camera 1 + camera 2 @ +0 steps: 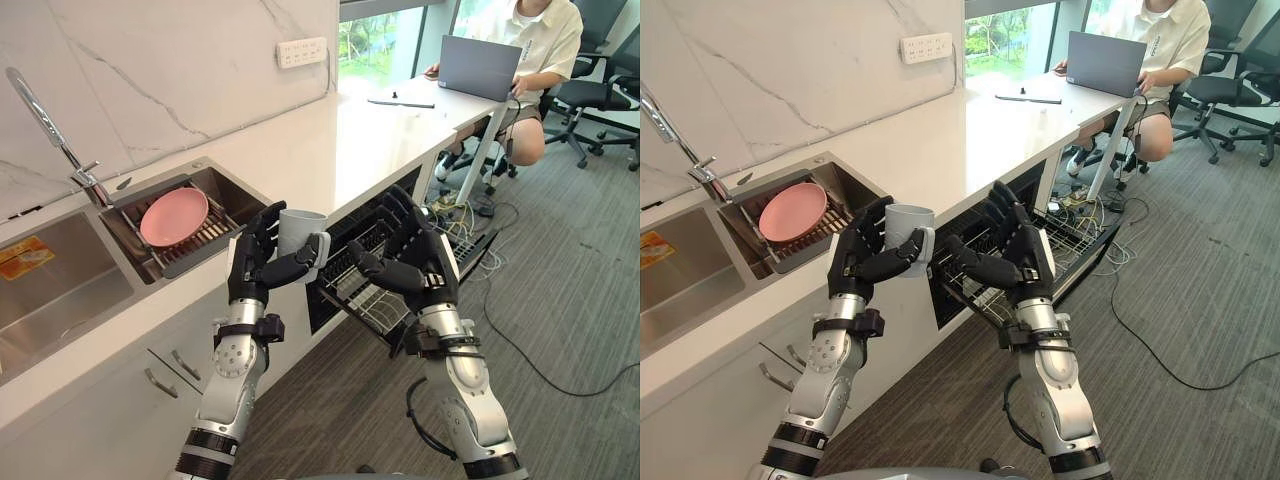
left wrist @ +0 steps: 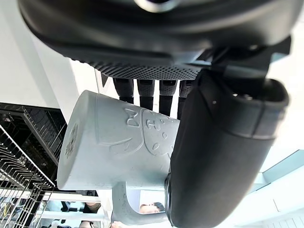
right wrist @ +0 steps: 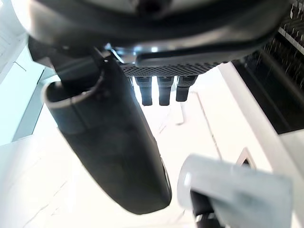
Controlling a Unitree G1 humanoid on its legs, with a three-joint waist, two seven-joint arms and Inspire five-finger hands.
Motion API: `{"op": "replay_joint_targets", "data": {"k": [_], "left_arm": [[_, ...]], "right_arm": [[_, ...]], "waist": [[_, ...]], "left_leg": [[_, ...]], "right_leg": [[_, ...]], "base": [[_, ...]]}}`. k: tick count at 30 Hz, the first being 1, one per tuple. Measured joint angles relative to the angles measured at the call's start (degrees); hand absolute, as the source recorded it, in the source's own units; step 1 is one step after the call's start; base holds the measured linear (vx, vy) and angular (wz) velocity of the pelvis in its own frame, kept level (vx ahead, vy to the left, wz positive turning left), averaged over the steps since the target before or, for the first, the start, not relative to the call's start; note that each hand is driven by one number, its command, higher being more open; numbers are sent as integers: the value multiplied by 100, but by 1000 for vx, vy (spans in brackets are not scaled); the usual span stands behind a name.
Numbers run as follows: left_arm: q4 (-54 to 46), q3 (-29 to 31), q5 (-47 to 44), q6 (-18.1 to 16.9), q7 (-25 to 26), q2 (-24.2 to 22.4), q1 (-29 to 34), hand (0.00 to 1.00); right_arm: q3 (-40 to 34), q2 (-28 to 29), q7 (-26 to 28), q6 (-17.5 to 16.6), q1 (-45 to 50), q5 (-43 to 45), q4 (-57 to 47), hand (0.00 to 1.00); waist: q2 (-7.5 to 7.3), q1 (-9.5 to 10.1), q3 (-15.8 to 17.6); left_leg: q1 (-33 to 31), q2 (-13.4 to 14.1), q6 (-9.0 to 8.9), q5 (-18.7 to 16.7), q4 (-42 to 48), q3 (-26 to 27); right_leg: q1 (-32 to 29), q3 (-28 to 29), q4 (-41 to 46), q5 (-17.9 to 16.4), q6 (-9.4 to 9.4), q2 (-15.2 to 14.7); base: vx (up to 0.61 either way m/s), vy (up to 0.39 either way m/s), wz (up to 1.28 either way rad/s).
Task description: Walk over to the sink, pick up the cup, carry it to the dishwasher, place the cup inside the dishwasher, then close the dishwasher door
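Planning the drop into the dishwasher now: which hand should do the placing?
Right. The left hand is curled round the cup, held upright just beside the pulled-out dishwasher rack. The right hand is open and empty above the rack, so it needs a handover first.

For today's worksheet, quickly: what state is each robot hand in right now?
Left hand: closed around the pale grey handled cup.
Right hand: open, holding nothing.

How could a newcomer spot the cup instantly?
Find the white counter with its sink. Just in front of its edge, beside the dishwasher rack, the robot's left hand grips a pale grey cup. Unlike the pink plate in the sink, it is held upright in the air.
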Motion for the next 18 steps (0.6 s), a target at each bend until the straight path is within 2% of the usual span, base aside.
{"op": "replay_joint_targets", "data": {"k": [8,18], "left_arm": [[213,-296,204,31,56,-39,-156,30],[191,-684,422,31,137,-117,-156,30]], "right_arm": [[326,3,22,-17,-174,311,1,90],[480,41,-451,-16,-174,-65,42,90]], "waist": [[5,11,-4],[9,12,-10]], "left_leg": [[-104,-5,9,14,6,3],[-102,-65,38,100,-77,-51]], "right_leg": [[-98,-7,-2,38,26,-6],[-105,-77,2,42,31,-57]], "base": [[0,0,0],[-16,5,3]]}}
